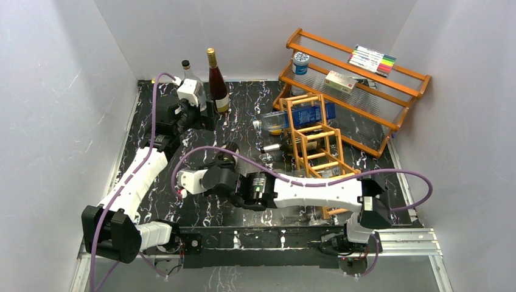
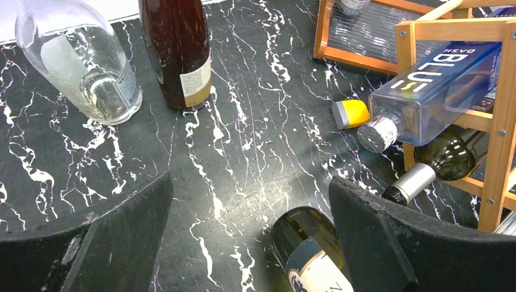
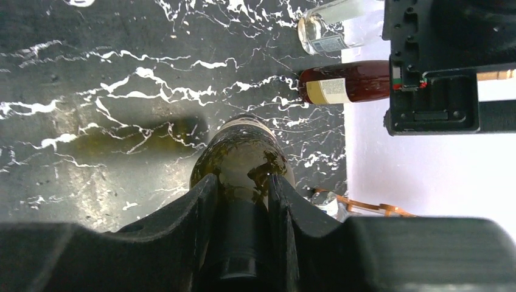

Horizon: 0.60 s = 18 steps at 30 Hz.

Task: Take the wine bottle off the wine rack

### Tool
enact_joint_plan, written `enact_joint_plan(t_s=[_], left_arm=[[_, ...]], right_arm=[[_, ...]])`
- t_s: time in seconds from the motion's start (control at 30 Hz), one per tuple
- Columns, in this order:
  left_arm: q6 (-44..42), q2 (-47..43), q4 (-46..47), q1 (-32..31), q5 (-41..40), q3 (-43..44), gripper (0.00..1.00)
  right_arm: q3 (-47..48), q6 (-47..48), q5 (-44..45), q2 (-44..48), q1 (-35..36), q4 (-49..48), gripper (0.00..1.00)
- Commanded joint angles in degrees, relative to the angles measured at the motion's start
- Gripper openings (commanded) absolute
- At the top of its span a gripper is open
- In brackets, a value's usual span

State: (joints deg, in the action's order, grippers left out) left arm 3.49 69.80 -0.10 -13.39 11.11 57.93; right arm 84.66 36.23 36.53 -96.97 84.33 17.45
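**Finding 1, grip.** Your right end effector [image 3: 241, 182] is clamped on the neck of the dark green wine bottle [image 3: 243, 152], with both pads pressed against the glass. I judge the neck grip to be deliberate, since on a bottle stored lying down the neck is the part that projects from its cell.

**Finding 2, location of the task item.** The bottle is clear of the wine rack [image 1: 316, 143] and sits to its left over the black marbled desk [image 1: 243, 100]. It is tilted, with its base pointing toward the back-left. These views do not show whether the base touches the desk.

**Finding 3, idle arm.** Your left end effector [image 2: 249, 225] hangs wide open and empty above the desk, near the standing red wine bottle [image 2: 179, 55] and the clear glass bottle [image 2: 85, 61]. It appears to be parked there to stay out of the right arm's path.

**Finding 4, rack contents.** A blue square bottle [image 2: 438, 85] and a dark bottle with a silver foil neck [image 2: 438, 161] lie in the rack, necks pointing outward.

**Assessment.** The extraction looks essentially done, and only the set-down appears to be left. A heavy bottle held by the neck alone can swing or slip, so lower it base first and keep it well apart from the standing bottles.
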Motion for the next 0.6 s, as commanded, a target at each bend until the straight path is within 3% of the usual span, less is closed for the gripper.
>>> enact_joint_plan(t_s=[0.0, 0.33, 0.57], left_arm=[[-0.84, -0.63, 0.50, -0.04, -0.71, 2.27, 0.98], [-0.87, -0.81, 0.45, -0.04, -1.45, 2.19, 0.98], [-0.94, -0.84, 0.54, -0.01, -1.72, 1.94, 0.98]], right_arm=[[4.41, -5.88, -1.66, 6.35, -1.37, -6.44, 0.00], [2.28, -36.81, -24.02, 11.64, -16.20, -2.03, 0.00], [9.53, -46.13, -28.52, 5.76, -20.78, 9.18, 0.00]])
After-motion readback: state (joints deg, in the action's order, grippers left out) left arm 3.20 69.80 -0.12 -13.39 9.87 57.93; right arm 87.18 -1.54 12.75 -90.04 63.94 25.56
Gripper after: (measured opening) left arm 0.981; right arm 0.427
